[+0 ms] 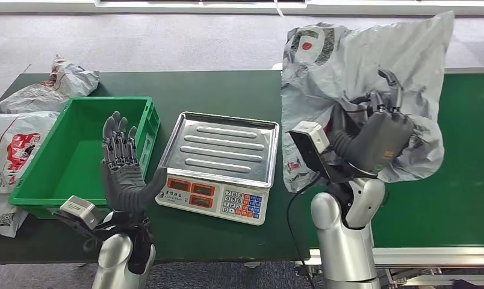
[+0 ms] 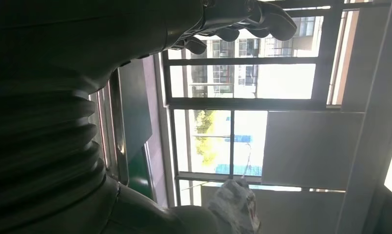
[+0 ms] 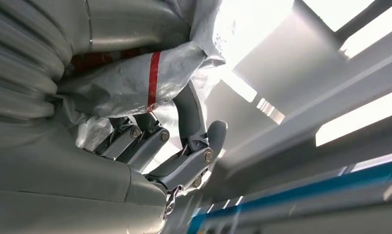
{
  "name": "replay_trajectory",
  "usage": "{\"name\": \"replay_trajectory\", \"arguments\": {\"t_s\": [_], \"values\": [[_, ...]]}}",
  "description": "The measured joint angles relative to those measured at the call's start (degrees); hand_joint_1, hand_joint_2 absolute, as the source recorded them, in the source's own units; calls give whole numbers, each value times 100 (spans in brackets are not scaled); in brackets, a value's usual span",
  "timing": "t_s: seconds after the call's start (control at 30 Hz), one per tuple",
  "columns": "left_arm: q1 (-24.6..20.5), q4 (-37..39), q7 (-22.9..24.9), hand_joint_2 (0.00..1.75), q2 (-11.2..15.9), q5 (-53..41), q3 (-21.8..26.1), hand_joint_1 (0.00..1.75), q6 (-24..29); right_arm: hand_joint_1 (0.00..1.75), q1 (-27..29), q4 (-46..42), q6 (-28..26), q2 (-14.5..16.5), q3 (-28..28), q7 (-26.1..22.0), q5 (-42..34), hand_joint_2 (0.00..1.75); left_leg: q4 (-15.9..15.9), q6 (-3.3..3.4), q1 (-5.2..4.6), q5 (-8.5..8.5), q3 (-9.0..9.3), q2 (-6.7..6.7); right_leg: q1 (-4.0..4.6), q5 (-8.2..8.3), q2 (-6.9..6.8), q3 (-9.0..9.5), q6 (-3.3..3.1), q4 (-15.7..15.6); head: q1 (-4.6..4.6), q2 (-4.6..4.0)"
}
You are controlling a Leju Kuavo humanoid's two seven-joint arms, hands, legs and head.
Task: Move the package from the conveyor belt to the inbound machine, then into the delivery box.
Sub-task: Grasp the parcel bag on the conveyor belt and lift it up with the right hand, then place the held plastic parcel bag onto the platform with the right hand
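A large grey plastic package [image 1: 354,66] with a red logo hangs lifted above the green conveyor belt [image 1: 468,180], to the right of the scale. My right hand [image 1: 381,135] grips it from below, fingers curled into the film. The right wrist view shows the fingers [image 3: 184,161] wrapped in the package [image 3: 130,83]. The inbound machine is a steel-topped scale [image 1: 221,162] with a keypad, its tray bare. The green delivery box [image 1: 77,150] stands left of it. My left hand [image 1: 122,165] is raised upright between box and scale, fingers spread, holding nothing.
Three more grey packages lie at the left: one [image 1: 53,87] behind the green box, two [image 1: 14,150] beside it. The dark green table's front edge runs below the scale. In the left wrist view, windows and a package [image 2: 235,204] show beyond my left hand [image 2: 243,19].
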Motion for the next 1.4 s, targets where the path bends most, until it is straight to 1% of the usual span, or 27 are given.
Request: {"name": "replay_trajectory", "arguments": {"t_s": [0.13, 0.2, 0.27, 0.43, 0.53, 0.6, 0.77, 0.8, 0.9, 0.93, 1.03, 1.1, 1.17, 1.4], "values": [[-153, 145, -141, 175, -23, 289, 0, 0, 58, 175, -940, 1421, 218, 77, 794, 190, -180, 175, 0, -13, 2, 17, -3, 8, 3, 12, 9, -16, -14, 6, -1, 0], [-196, 182, -164, 175, -29, 360, 0, 0, 65, 175, -1337, 2094, 177, 127, 1099, 222, -279, 175, 0, -13, 4, 26, -5, -3, 6, 14, 1, -17, -14, 7, -1, 0], [-214, 209, -168, 175, -32, 390, 0, 0, 66, 175, -1589, 2576, 103, 155, 1284, 227, -354, 175, 0, -14, 6, 29, -9, -17, 8, 15, -11, -16, -14, 7, -2, 0], [-247, 267, -176, 175, -33, 426, 0, 0, 74, 175, -1893, 3274, 85, 170, 1498, 223, -429, 175, 0, -14, 6, 30, -18, -19, 7, 15, -13, -21, -14, 9, -1, 0], [-266, 269, -256, 175, -33, 524, 0, 0, 157, 175, -2040, 3592, 306, 184, 1640, 240, -594, 175, 0, -14, 6, 29, -22, -19, 7, 15, -14, -22, -14, 8, -1, 0], [-296, 242, -324, 175, -33, 612, 0, 0, 270, 175, -2179, 3902, 378, 201, 1858, 311, -857, 175, 0, -14, 6, 30, -23, -19, 7, 16, -13, -24, -15, 8, -1, 0], [-334, 68, -382, 175, -31, 723, 0, 0, 485, 175, -2413, 4515, 298, 220, 2581, 522, -1364, 175, 0, -15, 8, 31, -22, -19, 10, 17, -13, -26, -16, 9, -2, 0], [-330, 24, -384, 175, -31, 728, 0, 0, 528, 131, -2447, 4602, 296, 220, 2705, 544, -1472, 175, 0, -15, 9, 31, -22, -19, 10, 17, -13, -26, -16, 10, -2, 0], [-306, -134, -388, 175, -29, 711, 0, 0, 649, 0, -2542, 4832, 328, 220, 3083, 601, -1805, 44, 0, -15, 9, 31, -23, -18, 10, 17, -13, -27, -17, 11, -1, 0], [-292, -186, -388, 175, -28, 701, 0, 0, 675, 0, -2567, 4893, 362, 220, 3194, 612, -1915, 0, 0, -15, 9, 31, -23, -18, 10, 17, -13, -27, -17, 11, -1, 0], [-240, -323, -388, 175, -25, 676, 3, 0, 717, 0, -2628, 5042, 665, 220, 3463, 585, -2370, 0, 0, -15, 9, 30, -24, -20, 9, 16, -13, -28, -17, 10, -1, 0], [-215, -399, -388, 175, -19, 651, 11, 0, 746, 0, -2651, 5109, 1024, 220, 3580, 429, -2822, 0, 0, -15, 9, 30, -25, -20, 9, 17, -13, -28, -17, 10, -1, 0], [-194, -457, -388, 175, -13, 630, 24, 0, 773, 0, -2659, 5143, 1265, 220, 3641, 279, -3139, 0, 0, -15, 8, 31, -25, -20, 9, 17, -14, -28, -17, 10, -1, 0], [-156, -524, -388, 175, -9, 623, 63, 0, 780, 0, -2673, 5189, 1354, 220, 3711, 227, -3249, 0, 0, -15, 8, 31, -24, -19, 9, 17, -13, -28, -17, 10, -2, 0]]}}
